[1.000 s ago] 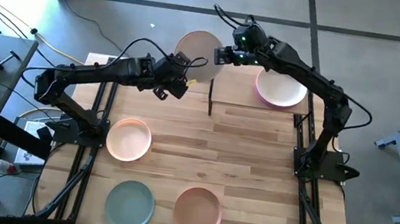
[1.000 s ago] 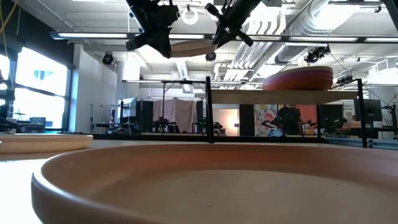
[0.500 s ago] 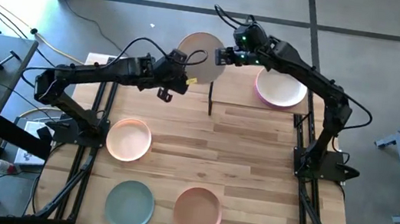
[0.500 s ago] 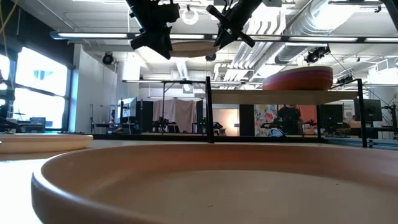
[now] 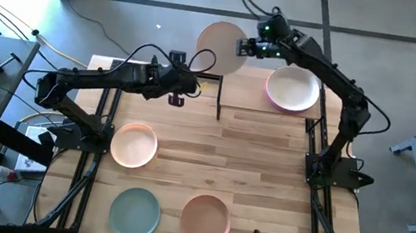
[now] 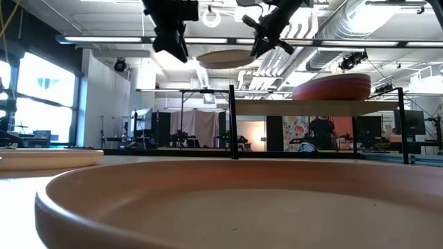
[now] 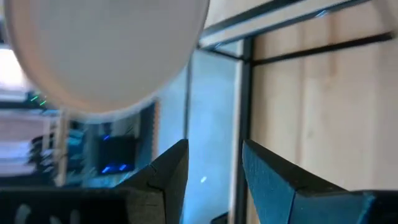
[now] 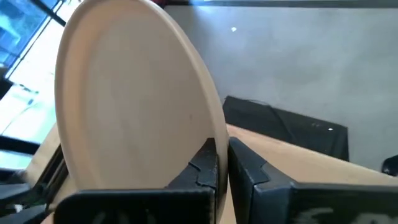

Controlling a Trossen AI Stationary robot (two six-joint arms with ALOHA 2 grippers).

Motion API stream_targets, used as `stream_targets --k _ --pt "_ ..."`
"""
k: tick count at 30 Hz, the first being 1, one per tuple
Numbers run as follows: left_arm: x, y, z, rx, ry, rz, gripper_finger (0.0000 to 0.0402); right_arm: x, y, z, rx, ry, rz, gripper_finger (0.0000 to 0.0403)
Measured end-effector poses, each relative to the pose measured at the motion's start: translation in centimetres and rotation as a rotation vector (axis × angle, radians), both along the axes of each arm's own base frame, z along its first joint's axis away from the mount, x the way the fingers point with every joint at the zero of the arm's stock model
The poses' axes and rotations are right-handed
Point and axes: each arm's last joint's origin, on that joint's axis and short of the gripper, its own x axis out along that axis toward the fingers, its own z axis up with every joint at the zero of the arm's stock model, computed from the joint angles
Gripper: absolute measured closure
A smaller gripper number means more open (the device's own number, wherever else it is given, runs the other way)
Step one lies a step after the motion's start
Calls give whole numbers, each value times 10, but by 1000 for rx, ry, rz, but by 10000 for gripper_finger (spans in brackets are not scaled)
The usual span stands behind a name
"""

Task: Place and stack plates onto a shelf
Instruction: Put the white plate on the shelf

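A cream plate (image 5: 219, 45) hangs in the air over the table's far edge, left of the shelf (image 5: 246, 99). My right gripper (image 5: 242, 47) is shut on it. My left gripper (image 5: 195, 81) stands open just near-left of the plate and touches nothing; in its wrist view the plate (image 7: 106, 50) floats beyond the open fingers. A stack of plates (image 5: 292, 89), off-white on top with a magenta rim below, rests on the shelf's right half. On the table lie a peach plate (image 5: 134, 144), a sage green plate (image 5: 135, 211) and a salmon plate (image 5: 206, 219). My right gripper pinches the cream plate's rim (image 8: 212, 138) between its two fingers, on the side of the plate nearest the shelf. The fingers come from the table's right, slanting down. The plate is lifted clear and lies about level (image 6: 228, 59), higher than the shelf board.
The shelf's black upright (image 5: 219, 102) stands at its left end, between the two grippers. The shelf's left half (image 5: 244, 89) is bare wood. The low view shows the shelf board (image 6: 311, 107) below the level of the held plate.
My left gripper has opened, let go of the cream plate and rolled about its axis, staying in place. My right gripper has carried the plate a little toward the table's far right, closer to the shelf; the plate stays level and clear.
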Motion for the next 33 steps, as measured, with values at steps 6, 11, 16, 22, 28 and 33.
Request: stream_targets --k 6,11,16,22,28,33 --pt "-3 3 1 81 24 101 259 -23 -5 10 1 15 -26 403" --pt "-6 4 0 64 3 150 259 -39 -9 9 12 90 -26 403" --pt "-10 7 -4 14 9 163 259 -50 -12 5 35 165 -23 403" --pt "-12 14 -4 -11 -16 189 259 -59 -8 -3 84 303 -13 403" --pt "-13 17 -4 -20 -19 194 259 -63 -4 -8 126 388 8 403" --pt "-13 17 -4 -22 -19 192 259 -61 2 -9 139 406 28 403"
